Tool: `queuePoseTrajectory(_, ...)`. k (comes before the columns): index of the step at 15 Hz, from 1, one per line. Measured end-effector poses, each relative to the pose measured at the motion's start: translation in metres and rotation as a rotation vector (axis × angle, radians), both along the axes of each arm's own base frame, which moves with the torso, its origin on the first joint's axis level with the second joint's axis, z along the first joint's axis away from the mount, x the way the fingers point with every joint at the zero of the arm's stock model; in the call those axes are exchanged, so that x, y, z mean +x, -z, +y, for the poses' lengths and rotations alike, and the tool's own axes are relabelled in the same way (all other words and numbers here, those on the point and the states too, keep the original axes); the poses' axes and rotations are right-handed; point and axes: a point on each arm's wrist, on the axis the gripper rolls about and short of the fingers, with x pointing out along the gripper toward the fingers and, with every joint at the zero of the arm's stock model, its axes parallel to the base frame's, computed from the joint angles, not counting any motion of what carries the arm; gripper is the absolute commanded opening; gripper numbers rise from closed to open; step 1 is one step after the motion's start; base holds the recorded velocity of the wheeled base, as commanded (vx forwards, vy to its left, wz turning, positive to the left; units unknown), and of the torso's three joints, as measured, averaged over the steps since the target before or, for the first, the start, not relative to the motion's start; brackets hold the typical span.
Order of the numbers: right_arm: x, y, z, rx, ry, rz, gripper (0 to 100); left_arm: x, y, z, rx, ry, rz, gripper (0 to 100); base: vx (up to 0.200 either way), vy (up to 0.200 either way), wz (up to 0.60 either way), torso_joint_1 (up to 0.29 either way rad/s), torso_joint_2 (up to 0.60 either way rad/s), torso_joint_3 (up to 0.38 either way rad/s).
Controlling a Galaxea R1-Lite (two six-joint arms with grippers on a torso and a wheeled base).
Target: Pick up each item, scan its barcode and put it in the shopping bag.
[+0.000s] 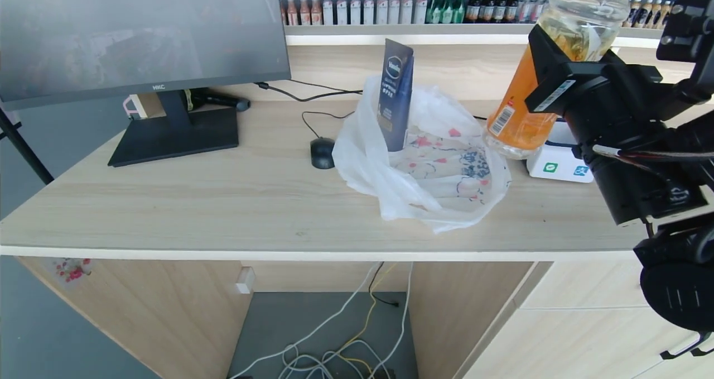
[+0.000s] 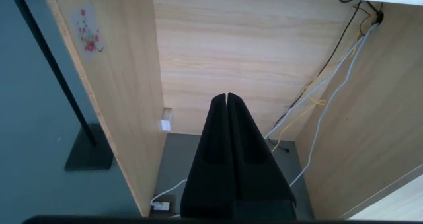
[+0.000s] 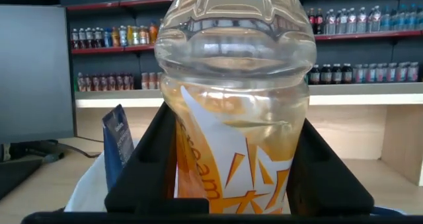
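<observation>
A big bottle (image 1: pixel 549 66) of orange drink is gripped by the right end effector (image 1: pixel 569 44). One black finger (image 3: pixel 155 161) is pressed on each side of it, so the fingers are spread as wide as the bottle. The bottle is held tilted in the air, just to the right of the shopping bag (image 1: pixel 424 167) and higher than it. The neck end of the bottle is up. A barcode (image 1: pixel 501 120) is seen on the orange label, on the side turned toward the bag. A white scanner box (image 1: pixel 558 166) is set on the table (image 1: pixel 223 200) just to the right of the bag, under the low end of the bottle.

The white plastic bag is laid open on the table. A tall dark blue pack (image 1: pixel 395 97) is stood upright inside it, at its far left part.

The left end effector (image 2: pixel 227 95) is held lower than the bag, under the table top. Its two fingers are pressed together and nothing is held. A wooden panel (image 2: pixel 238 45) and some loose cables (image 2: pixel 330 85) are seen past it.

A black mouse (image 1: pixel 322 153) is placed just to the left of the bag. A dark monitor (image 1: pixel 139 33) is stood well to the left of the bag. A shelf (image 1: pixel 401 28) with a row of drinks is seen far behind the bag.
</observation>
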Motion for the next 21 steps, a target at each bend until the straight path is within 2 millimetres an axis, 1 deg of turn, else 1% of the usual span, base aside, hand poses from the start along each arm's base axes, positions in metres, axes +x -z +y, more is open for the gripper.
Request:
queuePoseTrajectory(5,0.005,0.004,0.003,-0.012,-0.004,0.012,0,0.000,0.000,0.000,0.000,-0.002,-0.001,0,0.000,0.000,0.00,0.000,0.00,0.000)
queuePoseTrajectory(10,0.015,0.014,0.008,-0.058,-0.015,0.089,0,0.000,0.000,0.000,0.000,0.000,0.000,0,0.000,0.000,0.00,0.000,0.00,0.000)
queuePoseTrajectory(13,0.030,0.010,0.009,-0.075,-0.018,0.152,0,0.000,0.000,0.000,0.000,0.000,0.000,0,0.000,0.000,0.00,0.000,0.00,0.000)
queuePoseTrajectory(16,0.048,0.000,0.008,-0.077,-0.005,0.136,0,0.000,0.000,0.000,0.000,0.000,0.000,0,0.000,0.000,0.00,0.000,0.00,0.000)
queuePoseTrajectory(17,0.055,-0.001,0.009,-0.083,-0.002,0.143,0,0.000,0.000,0.000,0.000,0.000,0.000,0,0.000,0.000,0.00,0.000,0.00,0.000)
queuePoseTrajectory(21,0.080,0.009,0.011,-0.102,0.003,0.154,0,0.000,0.000,0.000,0.000,-0.001,0.000,0,0.000,0.000,0.00,0.000,0.00,0.000)
